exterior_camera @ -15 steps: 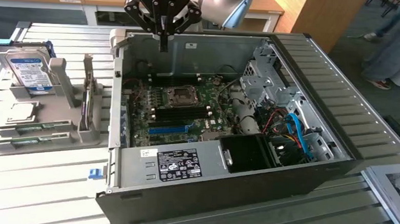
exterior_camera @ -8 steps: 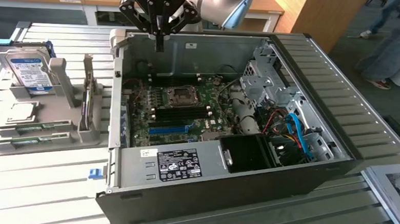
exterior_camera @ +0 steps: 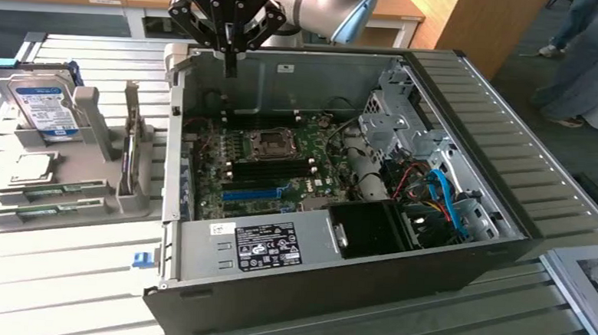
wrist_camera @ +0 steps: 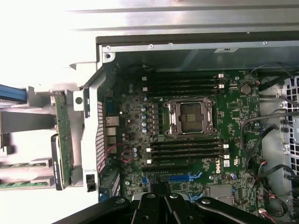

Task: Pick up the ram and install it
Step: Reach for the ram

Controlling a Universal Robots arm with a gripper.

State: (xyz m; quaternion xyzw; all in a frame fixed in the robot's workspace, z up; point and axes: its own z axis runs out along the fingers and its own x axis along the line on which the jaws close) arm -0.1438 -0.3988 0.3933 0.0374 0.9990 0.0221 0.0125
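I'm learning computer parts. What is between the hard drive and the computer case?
In the exterior view, a green expansion card stands upright between the hard drive and the open computer case.

The black computer case (exterior_camera: 375, 287) lies open side up on the slatted metal bench (exterior_camera: 68, 278), leaving the green motherboard (exterior_camera: 319, 180) and its black memory slots (wrist_camera: 187, 150) reachable from straight above. At the exterior view's right, a silver drive cage (exterior_camera: 394, 119), tangled blue and red cables (exterior_camera: 443, 194) and a black box-shaped shroud (exterior_camera: 373, 227) crowd the inside. At the exterior view's left, an upright green expansion card (exterior_camera: 129, 139) and a standing silver hard drive (exterior_camera: 41, 108) tower over thin green ram sticks (exterior_camera: 52, 193) lying low in a grey rack (exterior_camera: 134, 193).
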